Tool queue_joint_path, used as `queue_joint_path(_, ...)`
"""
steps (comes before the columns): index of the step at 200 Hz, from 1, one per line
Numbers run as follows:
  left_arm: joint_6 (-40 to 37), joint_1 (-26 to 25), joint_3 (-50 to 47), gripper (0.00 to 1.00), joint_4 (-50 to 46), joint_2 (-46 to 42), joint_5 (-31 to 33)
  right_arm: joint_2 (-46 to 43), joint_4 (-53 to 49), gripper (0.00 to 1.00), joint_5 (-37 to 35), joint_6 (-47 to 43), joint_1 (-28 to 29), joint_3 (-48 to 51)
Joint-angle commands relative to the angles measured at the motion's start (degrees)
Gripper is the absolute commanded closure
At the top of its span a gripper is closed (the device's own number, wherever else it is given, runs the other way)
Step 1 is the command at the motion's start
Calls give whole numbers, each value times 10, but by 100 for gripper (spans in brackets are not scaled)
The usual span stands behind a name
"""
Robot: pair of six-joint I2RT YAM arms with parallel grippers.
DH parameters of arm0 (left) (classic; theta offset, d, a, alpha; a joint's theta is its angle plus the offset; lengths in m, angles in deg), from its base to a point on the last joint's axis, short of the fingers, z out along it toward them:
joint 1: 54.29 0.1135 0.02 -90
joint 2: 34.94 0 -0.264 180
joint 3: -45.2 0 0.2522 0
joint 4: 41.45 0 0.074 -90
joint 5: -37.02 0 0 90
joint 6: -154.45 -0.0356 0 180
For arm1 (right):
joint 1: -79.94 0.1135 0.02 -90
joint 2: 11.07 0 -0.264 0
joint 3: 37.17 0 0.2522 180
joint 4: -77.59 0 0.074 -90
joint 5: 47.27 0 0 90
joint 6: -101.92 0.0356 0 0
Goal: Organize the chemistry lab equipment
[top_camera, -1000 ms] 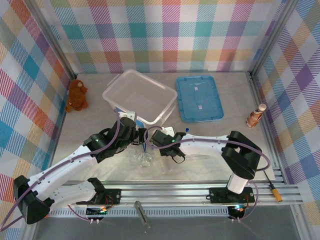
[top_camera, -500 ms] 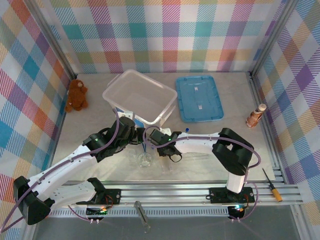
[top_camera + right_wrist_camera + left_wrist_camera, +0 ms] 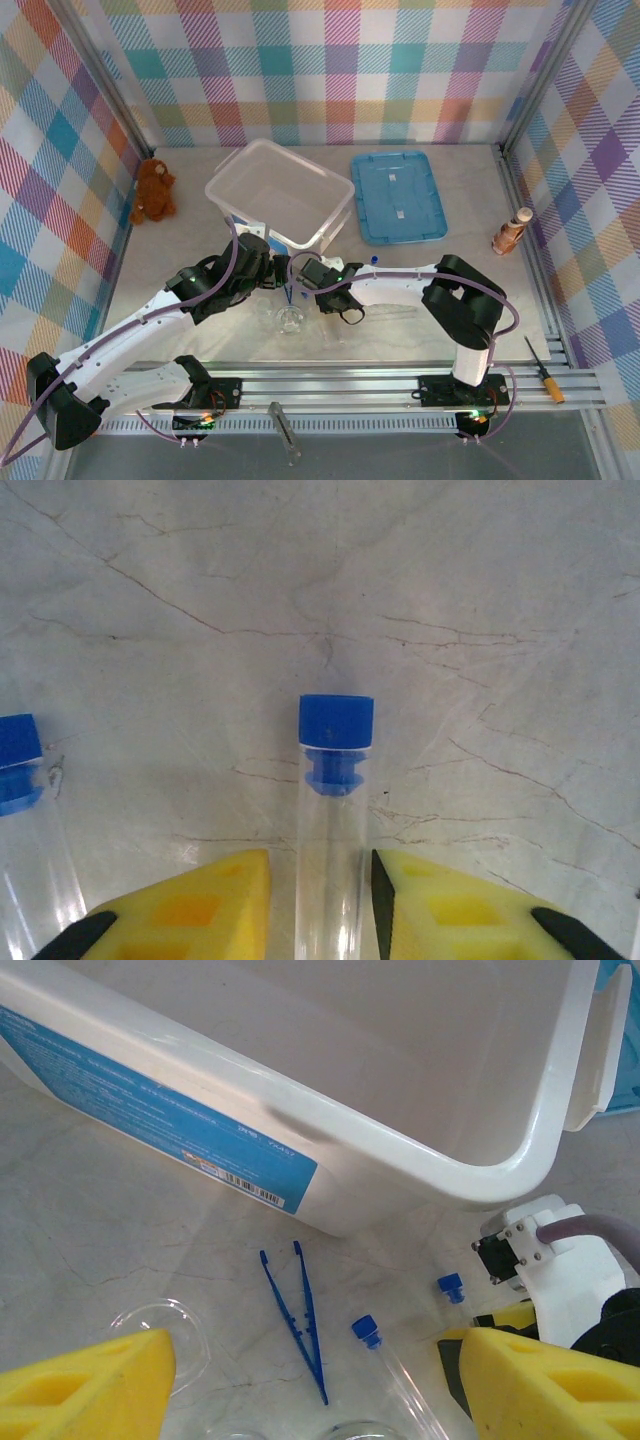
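Now 2 capped tubes [image 3: 335, 780] [image 3: 20, 770], 1 betw. R jaws (grip unclear); L jaws apart.

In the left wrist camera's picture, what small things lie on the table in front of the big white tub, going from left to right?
A piece of round clear glassware → dark-blue tweezers → blue-capped test tube → second blue cap, farther right.
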Motion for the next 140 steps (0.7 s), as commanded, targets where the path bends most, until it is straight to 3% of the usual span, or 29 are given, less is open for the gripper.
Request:
queue_joint_path(1,-4,5,-2,25,10,1,-7,12,-13,71,0,2,-3,9)
queue_joint_path(58,-2,4,-4,25,23,9,-19,-2,-14,81,-6,-4,-2,19)
queue_joint_path(140,-3,5,-7,25,51,-12,-43,-84,-26,84,-34,-15,5,37)
